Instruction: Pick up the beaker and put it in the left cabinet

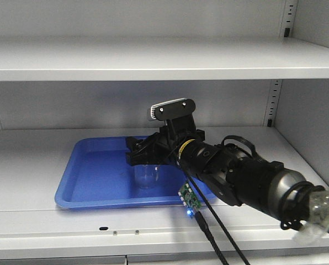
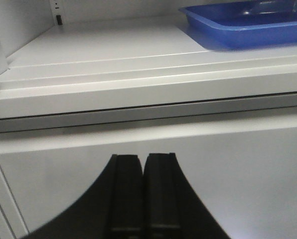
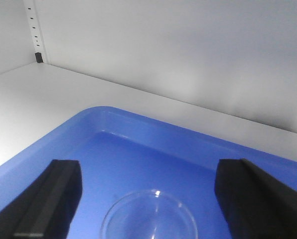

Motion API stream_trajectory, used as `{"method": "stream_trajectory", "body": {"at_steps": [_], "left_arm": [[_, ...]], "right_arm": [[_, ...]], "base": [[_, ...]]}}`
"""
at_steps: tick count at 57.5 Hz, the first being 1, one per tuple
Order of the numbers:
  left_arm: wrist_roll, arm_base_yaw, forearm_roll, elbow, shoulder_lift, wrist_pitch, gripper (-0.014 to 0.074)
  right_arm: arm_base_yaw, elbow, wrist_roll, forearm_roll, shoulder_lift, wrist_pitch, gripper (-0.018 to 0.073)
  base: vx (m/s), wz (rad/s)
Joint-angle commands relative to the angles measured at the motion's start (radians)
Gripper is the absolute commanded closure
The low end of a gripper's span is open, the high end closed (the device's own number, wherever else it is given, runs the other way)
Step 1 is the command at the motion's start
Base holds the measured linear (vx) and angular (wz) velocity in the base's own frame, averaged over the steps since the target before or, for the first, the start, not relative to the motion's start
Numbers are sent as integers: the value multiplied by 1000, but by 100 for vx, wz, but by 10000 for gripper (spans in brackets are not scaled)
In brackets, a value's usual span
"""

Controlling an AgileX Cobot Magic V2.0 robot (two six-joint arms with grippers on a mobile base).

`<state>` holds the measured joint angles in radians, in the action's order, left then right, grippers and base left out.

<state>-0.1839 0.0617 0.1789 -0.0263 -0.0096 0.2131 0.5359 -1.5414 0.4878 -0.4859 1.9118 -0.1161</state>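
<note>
Beaker (image 1: 147, 175) upright in tray (image 1: 87, 182), cabinet (image 1: 153, 61) shelf.
Right claw (image 3: 148, 191) spread around beaker, not touching; left claw (image 2: 143, 194) pressed together.

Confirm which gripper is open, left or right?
The right gripper: its fingers stand wide apart either side of the beaker in the blue tray. The left gripper is pressed shut.

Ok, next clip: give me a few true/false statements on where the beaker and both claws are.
1. The beaker stands upright in the blue tray. True.
2. The right claw is clamped shut on the beaker. False: its fingers are spread wide, apart from the glass.
3. The left claw is shut and empty. True.
4. The tray sits on the cabinet's top shelf. False: it is on the shelf below.
</note>
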Motion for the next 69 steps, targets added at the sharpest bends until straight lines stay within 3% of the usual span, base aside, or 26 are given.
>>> {"method": "stream_trajectory", "body": {"at_steps": [1,32,69], "left_arm": [[-3,2,-5,9,-19,-80,593],[-3,2,-5,9,-19,-80,593],[-3,2,-5,9,-19,-80,593]], "right_arm": [[13,16,-5,-21,-109,-57,-15],[23,446,-9,-24,-560,-31,-15],[20,471,-20,-24,-582,-7,-11]], "base": [[0,0],[0,0],[0,0]]}}
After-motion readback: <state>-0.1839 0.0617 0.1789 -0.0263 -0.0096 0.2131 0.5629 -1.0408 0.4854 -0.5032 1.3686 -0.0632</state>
